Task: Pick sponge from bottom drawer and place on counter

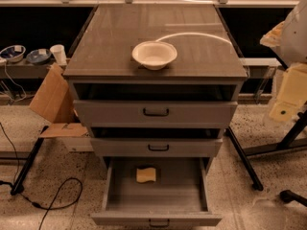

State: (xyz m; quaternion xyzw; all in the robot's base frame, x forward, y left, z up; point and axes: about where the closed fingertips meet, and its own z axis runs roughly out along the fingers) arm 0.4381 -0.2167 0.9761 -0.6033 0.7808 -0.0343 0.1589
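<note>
The sponge (146,175), a small pale yellow block with wavy edges, lies flat on the floor of the bottom drawer (156,202), toward its back. This drawer is pulled fully out and has a small dark handle on its front. The counter (115,37) is the dark grey-brown top of the cabinet. A round cream bowl (154,54) stands near its front edge. My gripper (289,96) hangs at the right edge of the view, well above the height of the counter. It is far from the sponge and holds nothing that shows.
The two upper drawers (156,112) stand slightly ajar. A cardboard piece (53,97) leans left of the cabinet, and black cables (57,195) lie on the speckled floor. A shelf at the left holds bowls and a cup (59,54). Black stand legs (244,159) run along the floor on the right.
</note>
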